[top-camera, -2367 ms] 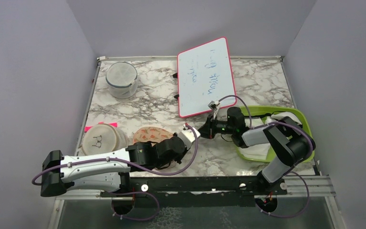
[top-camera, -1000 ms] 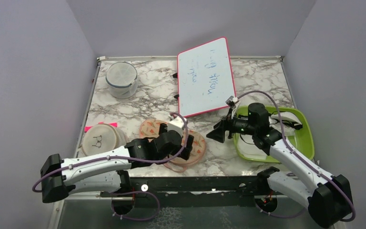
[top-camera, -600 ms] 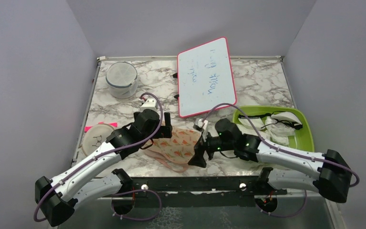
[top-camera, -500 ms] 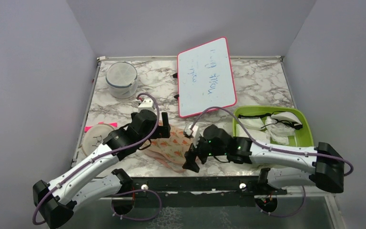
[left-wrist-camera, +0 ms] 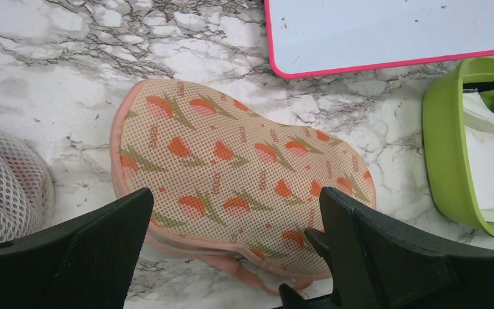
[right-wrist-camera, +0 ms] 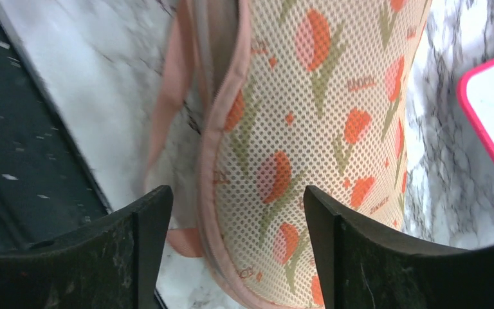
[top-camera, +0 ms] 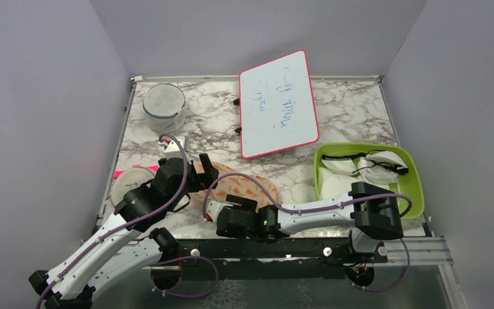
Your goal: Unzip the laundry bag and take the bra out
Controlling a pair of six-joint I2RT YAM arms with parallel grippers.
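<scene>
The bag [top-camera: 251,188] lies flat on the marble worktop [top-camera: 212,129], near the front edge and between the two arms, patterned side up. Our left pincer [left-wrist-camera: 236,196] hangs over it with its jaws spread wide, the bag's middle showing between the fingers, which do not touch it. Our right pincer [right-wrist-camera: 237,193] sits low at the bag's near edge, jaws apart on either side of the pink rim and gripping nothing. From the right wrist we see that rim and a pink layer beneath it, but we cannot tell whether the zip is open. A white mesh pouch [top-camera: 128,187] lies just left of the bag. A green bin [top-camera: 318,177] with white garments [top-camera: 341,174] stands to its right. A whiteboard [top-camera: 278,103] lies behind it.
</scene>
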